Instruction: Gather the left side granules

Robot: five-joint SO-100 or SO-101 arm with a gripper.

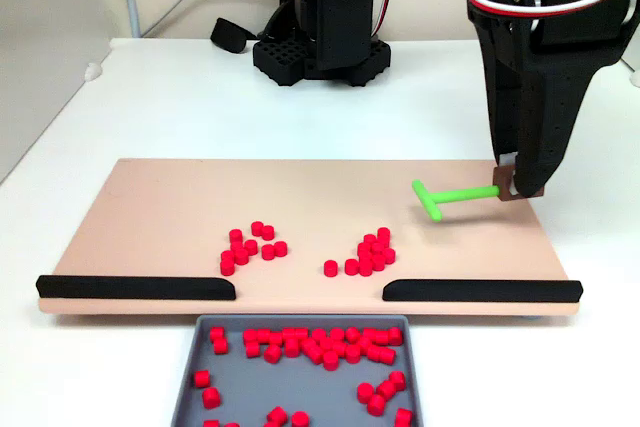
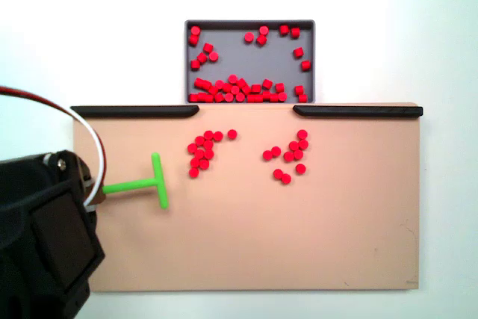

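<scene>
The gripper [image 1: 508, 190] pinches the green pusher [image 1: 452, 197] by its stem, far right of the left granules [image 1: 252, 246] (2 clusters lie close), so a wide sweep risks scattering the right cluster [image 1: 368, 255].

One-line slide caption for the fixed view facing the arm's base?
Gripper holds the green T-shaped pusher just above the board, right of two red granule clusters.
</scene>
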